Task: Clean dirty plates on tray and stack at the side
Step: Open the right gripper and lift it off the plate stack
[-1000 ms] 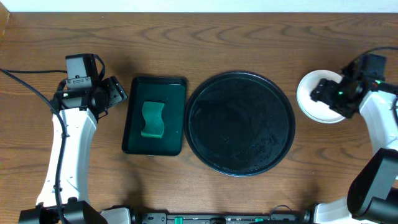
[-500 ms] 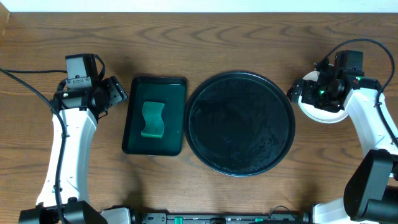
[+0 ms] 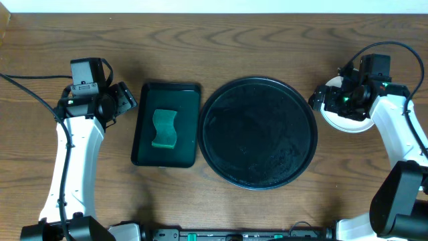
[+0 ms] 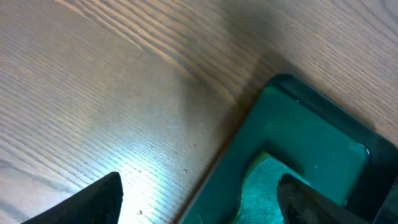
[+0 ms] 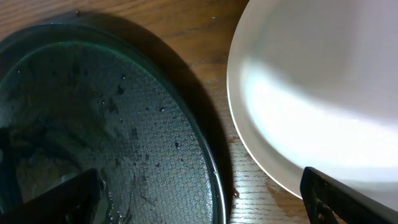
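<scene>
The black tray (image 3: 257, 134) lies mid-table with nothing on it but water drops; its wet surface (image 5: 93, 124) fills the left of the right wrist view. The white plates (image 3: 348, 124) sit stacked on the wood just right of the tray, seen close in the right wrist view as a plate (image 5: 311, 93). My right gripper (image 3: 322, 99) hangs open over the gap between tray rim and plates, one finger over each, holding nothing (image 5: 205, 205). My left gripper (image 3: 126, 98) is open and empty beside the green tray's left edge (image 4: 199, 208).
A small rectangular dark green tray (image 3: 144, 134) lies left of the black tray with a green sponge (image 3: 164, 128) in it; its corner (image 4: 298, 137) and the sponge (image 4: 267, 193) show in the left wrist view. Bare wood lies along the back.
My right gripper has shifted left from over the plates toward the tray's rim and opened wider. Over the last half second nothing moved. The left arm stayed still.
</scene>
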Controlling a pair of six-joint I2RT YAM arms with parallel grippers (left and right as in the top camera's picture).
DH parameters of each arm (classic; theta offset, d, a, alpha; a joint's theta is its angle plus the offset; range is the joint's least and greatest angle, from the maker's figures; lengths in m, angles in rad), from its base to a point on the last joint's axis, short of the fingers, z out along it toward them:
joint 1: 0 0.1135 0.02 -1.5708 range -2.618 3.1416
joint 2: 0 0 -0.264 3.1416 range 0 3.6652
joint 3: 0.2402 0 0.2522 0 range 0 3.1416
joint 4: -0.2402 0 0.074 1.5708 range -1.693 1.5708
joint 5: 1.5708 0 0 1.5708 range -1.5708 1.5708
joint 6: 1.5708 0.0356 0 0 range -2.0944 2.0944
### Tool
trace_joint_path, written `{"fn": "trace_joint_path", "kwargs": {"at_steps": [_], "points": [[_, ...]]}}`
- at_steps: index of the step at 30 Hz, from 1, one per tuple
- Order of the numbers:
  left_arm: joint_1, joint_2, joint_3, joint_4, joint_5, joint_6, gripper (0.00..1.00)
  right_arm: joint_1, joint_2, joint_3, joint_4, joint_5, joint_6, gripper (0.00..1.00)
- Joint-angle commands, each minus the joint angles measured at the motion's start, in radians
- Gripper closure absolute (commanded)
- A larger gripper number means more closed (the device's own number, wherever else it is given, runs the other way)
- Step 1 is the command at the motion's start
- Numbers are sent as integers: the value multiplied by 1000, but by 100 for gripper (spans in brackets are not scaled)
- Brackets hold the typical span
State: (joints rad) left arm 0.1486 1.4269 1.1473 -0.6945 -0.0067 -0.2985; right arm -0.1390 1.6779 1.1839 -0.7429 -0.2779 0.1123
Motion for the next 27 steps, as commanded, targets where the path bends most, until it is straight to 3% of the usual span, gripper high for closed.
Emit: {"fn": "trace_joint_path", "kwargs": {"at_steps": [1,27], "points": [[3,-2,17,0,-9,2,20,14,-16,20,-2,-11,-17,1],[3,-2,17,0,-9,2,21,16,-42,16,-2,-11,-17,1]]}}
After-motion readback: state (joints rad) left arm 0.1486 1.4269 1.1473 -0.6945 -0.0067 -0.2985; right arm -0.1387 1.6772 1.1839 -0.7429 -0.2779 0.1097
